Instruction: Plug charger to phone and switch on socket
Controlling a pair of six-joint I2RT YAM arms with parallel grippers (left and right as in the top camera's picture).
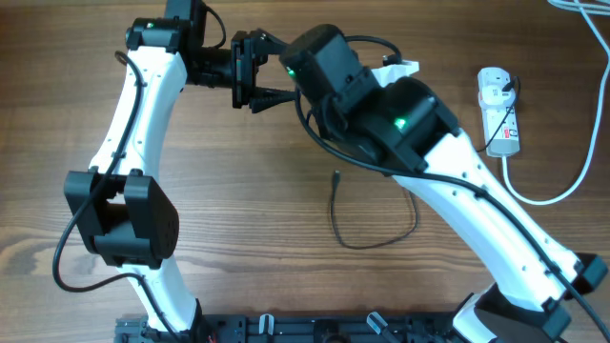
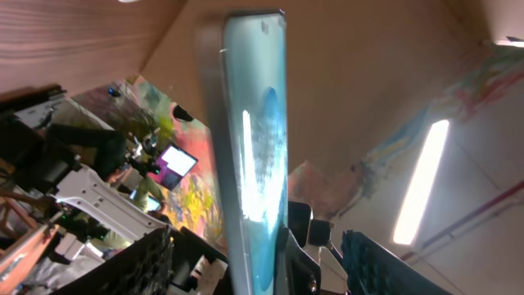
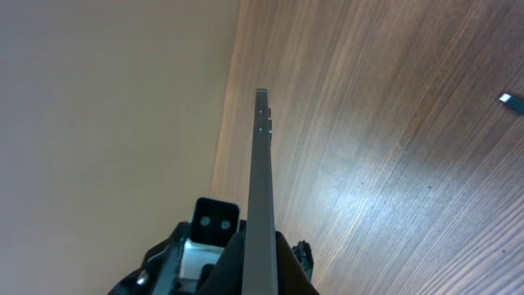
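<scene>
The phone shows its teal-green screen at a slant in the left wrist view. In the right wrist view it is a thin grey edge. My right gripper is shut on it and holds it upright above the table. My left gripper is open, with one finger on each side of the phone and a gap on both sides. In the overhead view the two grippers, left and right, meet and hide the phone. The charger lies looped on the table, its plug tip free. The socket lies at the far right.
A thick white lead curves from the socket towards the right edge of the table. The right arm's body spans the table's middle, above the charger's loop. A small pale piece lies on the wood at the right in the right wrist view.
</scene>
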